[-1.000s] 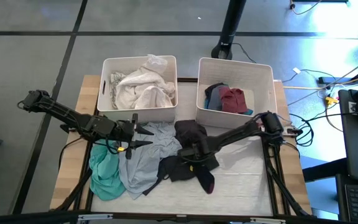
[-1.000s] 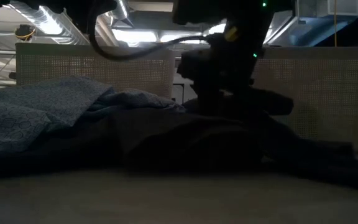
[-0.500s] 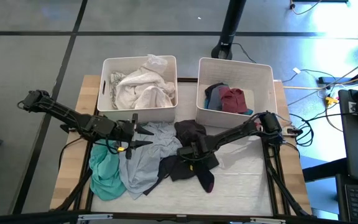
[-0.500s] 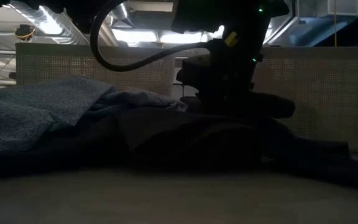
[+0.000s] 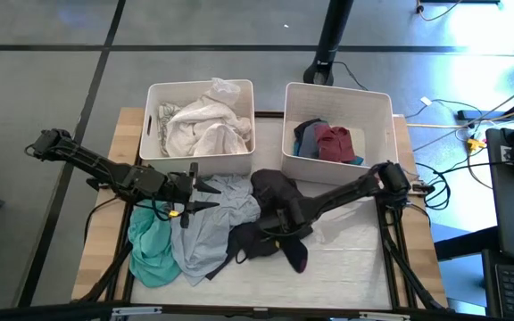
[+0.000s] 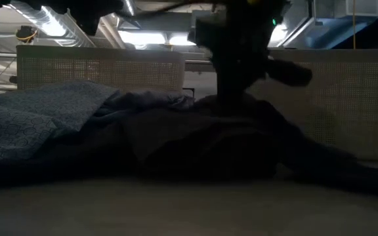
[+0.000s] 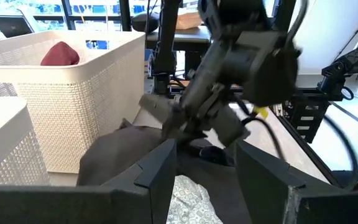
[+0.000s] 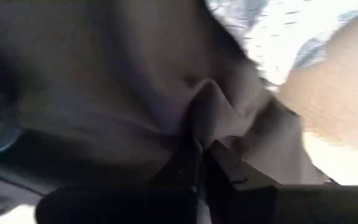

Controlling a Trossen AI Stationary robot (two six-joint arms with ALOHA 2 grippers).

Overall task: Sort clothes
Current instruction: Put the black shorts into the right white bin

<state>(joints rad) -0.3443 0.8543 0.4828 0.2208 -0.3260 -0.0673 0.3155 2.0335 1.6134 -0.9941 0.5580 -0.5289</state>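
A black garment (image 5: 273,214) lies in the middle of the table, with my right gripper (image 5: 276,218) shut on it from above. The low view shows the cloth (image 6: 235,131) drawn up into a peak under that gripper (image 6: 236,98). Beside it on the left lie a pale grey-blue garment (image 5: 205,234) and a teal-green one (image 5: 148,251). My left gripper (image 5: 208,194) hovers open over the grey-blue garment's far part and holds nothing; its fingers (image 7: 160,175) frame the black garment (image 7: 120,152). My right gripper pinches a raised fold of the black garment (image 8: 207,102) between its two fingers (image 8: 190,167). The fingers come slanting down from the table's right. The pinched part is lifted into a peak (image 6: 231,111), while the garment's edges still lie on the table.
Two white bins stand at the far edge: the left bin (image 5: 150,134) holds white clothes (image 5: 205,125), and the right bin (image 5: 382,111) holds dark red (image 5: 335,143) and blue pieces. Bare tabletop (image 5: 355,250) lies near and right of the black garment.
My right gripper has shut on the black garment and risen, pulling the cloth's middle up into a peak while its outer parts have stayed on the table.
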